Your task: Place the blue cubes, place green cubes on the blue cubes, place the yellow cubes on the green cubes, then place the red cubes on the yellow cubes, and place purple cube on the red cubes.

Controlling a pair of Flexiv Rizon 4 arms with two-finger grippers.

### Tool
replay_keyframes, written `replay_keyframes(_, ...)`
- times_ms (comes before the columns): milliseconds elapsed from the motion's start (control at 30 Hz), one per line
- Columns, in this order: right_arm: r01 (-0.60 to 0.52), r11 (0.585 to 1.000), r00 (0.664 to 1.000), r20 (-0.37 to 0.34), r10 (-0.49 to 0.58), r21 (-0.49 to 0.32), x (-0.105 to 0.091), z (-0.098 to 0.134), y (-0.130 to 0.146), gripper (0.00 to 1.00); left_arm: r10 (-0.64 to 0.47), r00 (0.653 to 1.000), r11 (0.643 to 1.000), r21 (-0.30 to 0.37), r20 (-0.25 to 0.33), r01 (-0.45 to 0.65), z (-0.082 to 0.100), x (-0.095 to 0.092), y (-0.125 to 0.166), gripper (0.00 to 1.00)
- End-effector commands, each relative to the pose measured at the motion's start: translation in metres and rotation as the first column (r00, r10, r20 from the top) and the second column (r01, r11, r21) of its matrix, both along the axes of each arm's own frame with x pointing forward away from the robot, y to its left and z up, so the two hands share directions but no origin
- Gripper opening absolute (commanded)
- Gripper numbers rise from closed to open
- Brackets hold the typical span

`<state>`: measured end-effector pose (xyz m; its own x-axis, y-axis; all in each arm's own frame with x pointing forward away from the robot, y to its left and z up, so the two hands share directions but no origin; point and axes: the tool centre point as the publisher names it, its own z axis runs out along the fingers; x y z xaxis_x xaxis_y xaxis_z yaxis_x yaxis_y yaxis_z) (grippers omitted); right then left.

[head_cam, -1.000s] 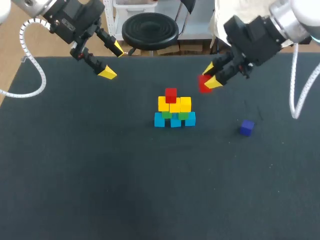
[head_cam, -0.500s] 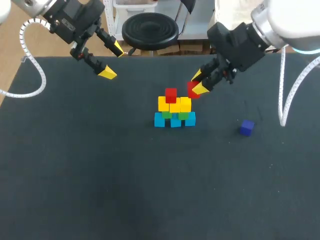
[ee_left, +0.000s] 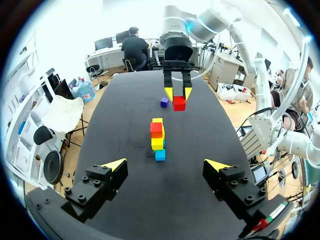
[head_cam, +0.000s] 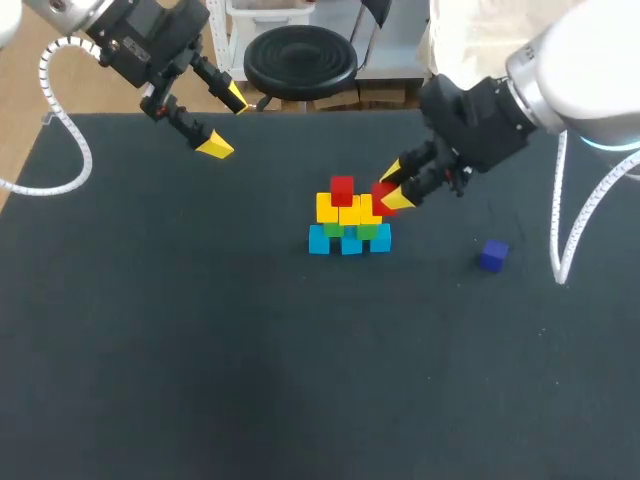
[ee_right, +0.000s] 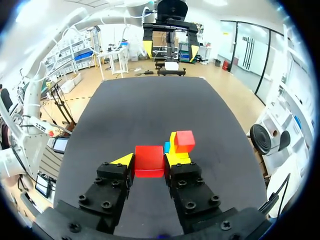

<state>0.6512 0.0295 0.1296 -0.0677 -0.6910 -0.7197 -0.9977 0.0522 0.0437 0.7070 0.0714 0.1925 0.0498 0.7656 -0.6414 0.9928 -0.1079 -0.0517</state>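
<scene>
A stack stands mid-table: blue cubes (head_cam: 348, 241) at the bottom, green cubes (head_cam: 366, 231) on them, yellow cubes (head_cam: 349, 210) above, and one red cube (head_cam: 342, 189) on top. My right gripper (head_cam: 389, 193) is shut on a second red cube (head_cam: 382, 192), just right of the stack's top and level with the yellow row's upper edge. In the right wrist view that red cube (ee_right: 149, 160) sits between the yellow tips, the stack (ee_right: 178, 145) close ahead. A purple cube (head_cam: 492, 256) lies alone at the right. My left gripper (head_cam: 224, 122) hangs open at the far left.
The black table (head_cam: 200, 340) spreads wide around the stack. In the left wrist view the stack (ee_left: 157, 140) stands ahead of the open left gripper (ee_left: 167, 166), with the right gripper (ee_left: 177, 92) and the purple cube (ee_left: 164, 102) beyond it.
My right arm has carried the red cube left and down, from well right of the stack to right beside its top. The left arm has kept still.
</scene>
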Motion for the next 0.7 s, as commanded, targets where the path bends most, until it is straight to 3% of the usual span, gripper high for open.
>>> replay_keyframes(33,-0.013,1.000,1.000,-0.011,0.013,0.005,0.008,-0.004,0.004,0.00,-0.001,1.000,1.000,-0.003,0.003,0.001,-0.001,-0.001,0.000,1.00)
replay_keyframes(700,-0.021,0.999,0.999,-0.024,0.022,0.040,0.013,-0.019,0.008,0.00,-0.001,1.000,1.000,-0.003,0.003,0.001,-0.001,-0.001,0.000,1.00)
